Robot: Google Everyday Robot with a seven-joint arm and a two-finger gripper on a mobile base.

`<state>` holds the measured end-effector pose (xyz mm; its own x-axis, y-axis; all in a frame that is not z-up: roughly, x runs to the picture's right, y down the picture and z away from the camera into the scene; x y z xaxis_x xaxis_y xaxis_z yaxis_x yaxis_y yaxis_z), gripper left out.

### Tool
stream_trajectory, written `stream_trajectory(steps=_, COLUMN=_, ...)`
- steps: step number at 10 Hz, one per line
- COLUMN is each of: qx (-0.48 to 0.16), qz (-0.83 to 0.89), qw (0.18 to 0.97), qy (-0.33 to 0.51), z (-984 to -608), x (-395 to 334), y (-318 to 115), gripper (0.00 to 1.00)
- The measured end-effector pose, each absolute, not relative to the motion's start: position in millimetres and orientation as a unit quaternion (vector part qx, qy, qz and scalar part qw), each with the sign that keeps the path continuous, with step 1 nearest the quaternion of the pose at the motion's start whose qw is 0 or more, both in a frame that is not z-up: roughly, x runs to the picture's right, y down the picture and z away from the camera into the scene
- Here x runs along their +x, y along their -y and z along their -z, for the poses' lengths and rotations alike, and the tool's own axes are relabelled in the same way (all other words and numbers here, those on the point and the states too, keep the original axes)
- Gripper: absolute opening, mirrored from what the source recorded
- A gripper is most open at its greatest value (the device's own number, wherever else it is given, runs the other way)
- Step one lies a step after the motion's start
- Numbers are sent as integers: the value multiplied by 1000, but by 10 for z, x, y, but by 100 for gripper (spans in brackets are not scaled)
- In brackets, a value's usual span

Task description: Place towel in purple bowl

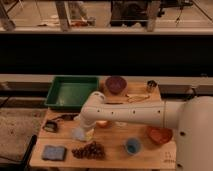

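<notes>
The towel [79,134], a small light grey-blue cloth piece, is at the front left of the wooden table. My gripper [84,129] is at the end of the white arm, pointing down right at the towel's upper edge. The towel rests on the table. The purple bowl [115,84], small, round and dark, stands at the back of the table, to the right of the green tray, well away from the gripper.
A green tray [56,98] stands at the back left. An orange bowl [159,134] and a blue cup [132,146] are at the front right. A dark blue pad [53,152], a brown cluster [90,150], a black object [50,126] and a metal cup [151,86] also sit on the table.
</notes>
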<state>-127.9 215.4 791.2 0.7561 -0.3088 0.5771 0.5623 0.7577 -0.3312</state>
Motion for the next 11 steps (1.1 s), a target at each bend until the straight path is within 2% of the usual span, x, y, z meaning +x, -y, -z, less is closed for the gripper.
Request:
stream_trajectory(steps=8, qx=-279, qz=219, qw=899, qy=255, z=-8174, x=-1080, y=-2328, gripper=78)
stream_trajectory(steps=10, qx=-281, qz=221, qw=896, qy=262, z=-8189, x=-1098, y=-2338, gripper=64)
stream_trajectory(steps=11, qx=-282, qz=221, qw=895, qy=266, z=-8183, x=-1112, y=-2341, gripper=52)
